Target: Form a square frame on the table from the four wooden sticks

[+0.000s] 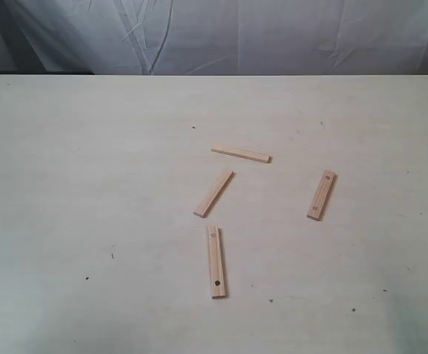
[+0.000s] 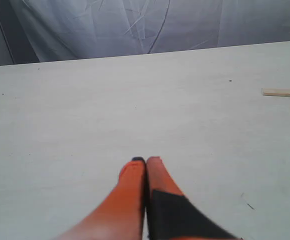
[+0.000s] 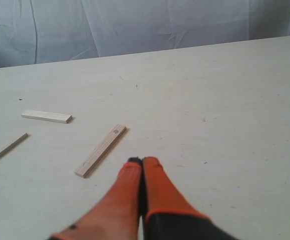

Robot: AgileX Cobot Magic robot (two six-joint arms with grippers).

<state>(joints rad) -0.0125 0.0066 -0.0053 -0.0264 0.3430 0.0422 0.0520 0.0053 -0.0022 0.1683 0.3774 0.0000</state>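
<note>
The farthest stick (image 1: 241,154) on the table (image 1: 81,169) runs roughly parallel to the far edge, with a slanted stick (image 1: 214,193) just nearer. A holed stick (image 1: 321,195) lies toward the right edge, and the nearest stick (image 1: 215,262) points at the near edge. All four lie flat, none touching.

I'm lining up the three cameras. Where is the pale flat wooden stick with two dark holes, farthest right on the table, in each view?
Exterior view: the pale flat two-holed wooden stick lies slanted, right of centre.
Left wrist view: not in it.
Right wrist view: the stick lies near the orange right hand, not touching.
Shared landmark: the plain pale wooden stick nearest the white cloth.
</note>
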